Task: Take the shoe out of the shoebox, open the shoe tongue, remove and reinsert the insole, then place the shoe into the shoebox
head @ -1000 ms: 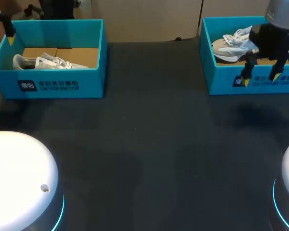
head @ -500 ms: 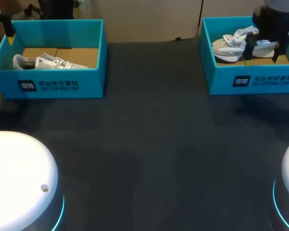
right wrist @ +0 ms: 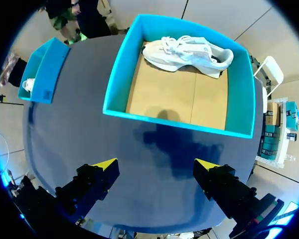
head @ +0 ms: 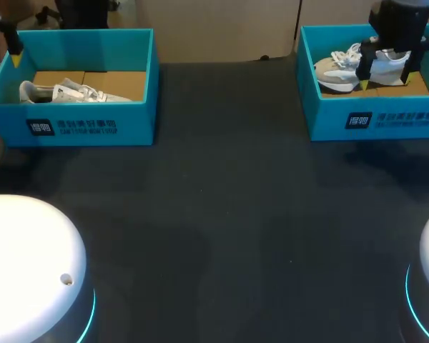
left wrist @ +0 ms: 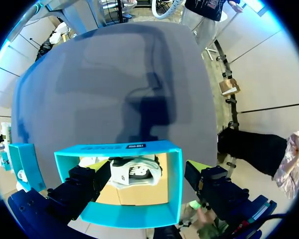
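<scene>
Two teal shoeboxes stand at the table's far side. The left box (head: 71,125) holds a white shoe (head: 71,93); the right box (head: 386,121) holds a white and grey shoe (head: 343,68). My right gripper (head: 385,82) hangs open above the right box's front part, empty. From its wrist, the box (right wrist: 114,84) and its shoe (right wrist: 187,50) lie ahead of the open gripper (right wrist: 156,163). My left gripper (left wrist: 145,165) is open high over the left box (left wrist: 124,214) and its shoe (left wrist: 134,172); the head view shows just one of its fingers (head: 14,46).
The dark table (head: 222,236) stretches between and in front of the boxes. Two white domed arm bases (head: 28,264) sit at the near corners. The left box (right wrist: 42,74) also shows beyond my right gripper's left finger.
My right gripper has moved from in front of the right box's front wall to above the box, still open. The left arm and both shoes have not moved.
</scene>
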`<state>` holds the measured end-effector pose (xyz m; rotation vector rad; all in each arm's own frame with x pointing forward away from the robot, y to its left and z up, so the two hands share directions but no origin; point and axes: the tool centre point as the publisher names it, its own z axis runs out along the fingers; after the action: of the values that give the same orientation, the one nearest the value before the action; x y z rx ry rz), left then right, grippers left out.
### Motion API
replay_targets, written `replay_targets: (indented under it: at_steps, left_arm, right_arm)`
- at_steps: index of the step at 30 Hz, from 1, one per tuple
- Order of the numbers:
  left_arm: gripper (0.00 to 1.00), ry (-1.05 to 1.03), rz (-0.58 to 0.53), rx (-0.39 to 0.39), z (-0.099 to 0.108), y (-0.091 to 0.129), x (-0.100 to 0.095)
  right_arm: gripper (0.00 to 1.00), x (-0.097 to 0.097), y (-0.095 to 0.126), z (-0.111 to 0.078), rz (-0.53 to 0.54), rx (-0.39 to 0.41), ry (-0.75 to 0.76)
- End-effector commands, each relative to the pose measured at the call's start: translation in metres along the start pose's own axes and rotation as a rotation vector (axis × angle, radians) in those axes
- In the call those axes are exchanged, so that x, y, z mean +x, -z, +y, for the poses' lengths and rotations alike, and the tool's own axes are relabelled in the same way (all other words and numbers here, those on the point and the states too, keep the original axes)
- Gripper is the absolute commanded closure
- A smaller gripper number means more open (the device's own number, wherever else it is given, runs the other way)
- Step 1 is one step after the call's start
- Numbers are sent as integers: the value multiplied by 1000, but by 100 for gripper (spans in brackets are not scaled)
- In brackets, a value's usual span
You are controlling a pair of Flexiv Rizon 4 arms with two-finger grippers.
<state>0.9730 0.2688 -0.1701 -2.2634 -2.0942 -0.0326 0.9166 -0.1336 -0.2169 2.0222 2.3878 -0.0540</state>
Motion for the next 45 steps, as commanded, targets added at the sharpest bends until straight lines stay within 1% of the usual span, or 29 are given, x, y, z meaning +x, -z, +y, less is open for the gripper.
replay_targets:
  at_steps: [1, 5, 6, 10, 12, 14, 15, 17, 22, 27, 30, 32, 34, 45]
  left_arm:
    - [0, 0, 3, -2, -2, 1, 0]
    - [0, 0, 3, -2, -2, 1, 0]
    - [0, 0, 3, -2, -2, 1, 0]
    - [0, 0, 3, -2, -2, 1, 0]
    - [0, 0, 3, -2, -2, 1, 0]
    - [0, 0, 3, -2, -2, 1, 0]
    - [0, 0, 3, -2, -2, 1, 0]
    - [0, 0, 3, -2, -2, 1, 0]
    - [0, 0, 3, -2, -2, 1, 0]
    - [0, 0, 3, -2, -2, 1, 0]
    - [0, 0, 3, -2, -2, 1, 0]
    - [0, 0, 3, -2, -2, 1, 0]
    - [0, 0, 3, -2, -2, 1, 0]
    - [0, 0, 3, -2, -2, 1, 0]
  right_arm:
    - [0, 0, 0, 0, -1, 1, 0]
    - [0, 0, 0, 0, -1, 1, 0]
    - [0, -4, 1, 5, 1, -17, -3]
    - [0, -19, 3, 27, -36, -29, -40]
    - [0, -29, 3, 40, -39, -42, -48]
    - [0, -40, 2, 52, -65, -45, -61]
    - [0, -45, 1, 57, -54, -44, -69]
    - [0, -58, -1, 69, -77, -39, -79]
    - [0, -86, -11, 98, -84, -21, -105]
    - [0, -104, -15, 119, -97, -19, -111]
    - [0, -113, -18, 131, -85, -12, -121]
    - [0, -117, -19, 136, -99, -12, -133]
    - [0, -121, -19, 141, -88, -10, -124]
    - [0, -121, -19, 141, -88, -10, -124]
